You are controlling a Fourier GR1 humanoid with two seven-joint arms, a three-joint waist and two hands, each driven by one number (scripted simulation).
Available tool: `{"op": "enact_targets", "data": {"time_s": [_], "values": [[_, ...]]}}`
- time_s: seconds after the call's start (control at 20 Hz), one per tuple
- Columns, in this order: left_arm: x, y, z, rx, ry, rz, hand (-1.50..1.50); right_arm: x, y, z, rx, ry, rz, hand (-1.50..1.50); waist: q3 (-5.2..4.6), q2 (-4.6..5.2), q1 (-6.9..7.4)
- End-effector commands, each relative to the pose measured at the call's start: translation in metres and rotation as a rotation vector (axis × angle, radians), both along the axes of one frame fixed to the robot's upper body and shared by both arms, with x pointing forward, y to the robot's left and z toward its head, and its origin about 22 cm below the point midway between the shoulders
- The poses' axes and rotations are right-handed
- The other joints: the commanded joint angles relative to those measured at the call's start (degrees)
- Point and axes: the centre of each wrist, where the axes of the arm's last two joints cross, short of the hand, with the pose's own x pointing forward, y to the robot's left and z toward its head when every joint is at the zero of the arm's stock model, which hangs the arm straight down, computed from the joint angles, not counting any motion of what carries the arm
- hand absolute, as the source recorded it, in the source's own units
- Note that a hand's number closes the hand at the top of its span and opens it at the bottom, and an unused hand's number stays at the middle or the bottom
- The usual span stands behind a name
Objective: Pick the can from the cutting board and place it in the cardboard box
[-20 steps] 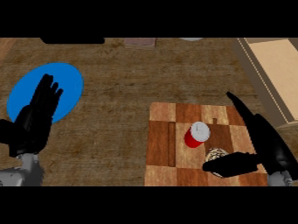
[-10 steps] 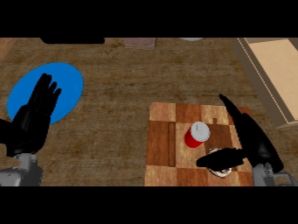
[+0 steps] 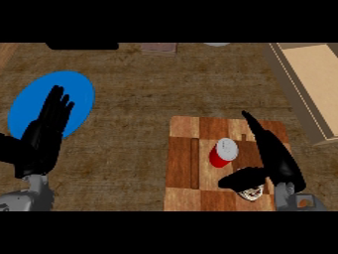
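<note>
While the red can [image 3: 223,153] stands on the cutting board [image 3: 186,163], ungrasped, we're in the reach step: right hand [image 3: 272,158] just beside it, fingers straight, thumb spread. Next: close round can, lift, carry to cardboard box [image 3: 319,89]. Left hand [image 3: 43,134] rests open.

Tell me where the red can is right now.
In the head view, the red can stands on the cutting board, right of centre, just left of the right hand and well short of the cardboard box.
</note>
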Motion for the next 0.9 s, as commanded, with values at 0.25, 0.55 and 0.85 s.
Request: {"op": "enact_targets", "data": {"time_s": [0.25,0.55,0.85], "values": [[-0.003,-0.016,-0.011,-0.007,-0.005,0.018,0.0,0.022,0.026,-0.012,0.004,0.017,0.025,-1.5,0.01,0.02,0.12],[0.01,-0.004,0.0,-0.006,-0.017,0.014,0.0,0.006,0.006,-0.014,0.009,0.025,0.022,-1.5,0.01,0.0,-0.07],[-0.004,-0.004,0.008,-0.01,0.004,-0.01,0.0,0.019,0.013,-0.019,-0.013,0.024,0.03,-1.5,0.01,0.0,0.05]]}}
